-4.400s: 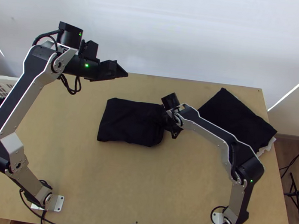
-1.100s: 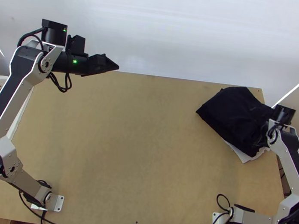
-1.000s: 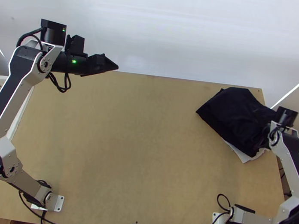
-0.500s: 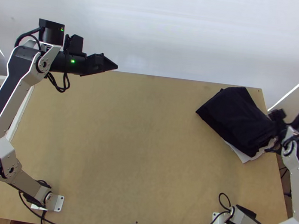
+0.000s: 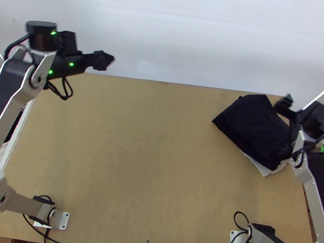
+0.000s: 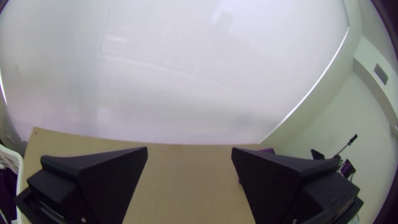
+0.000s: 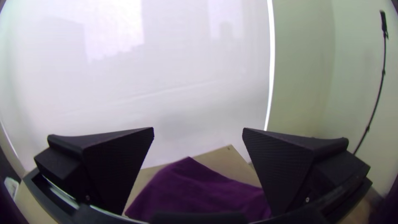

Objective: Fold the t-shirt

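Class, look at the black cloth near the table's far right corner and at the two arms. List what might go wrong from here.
1. The right gripper, open beside the black cloth, might catch it if it swings back, disturbing the folds.
2. The pile lies close to the right edge of the table, so a nudge outward might push it partly off.
3. White cloth juts from underneath; the uneven pile might slip.

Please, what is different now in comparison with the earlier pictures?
The folded black t-shirt went from the middle of the table onto the pile at the far right. The right gripper let it go; its jaws are open. The left gripper drew back leftward. The arms' bases stayed in place.
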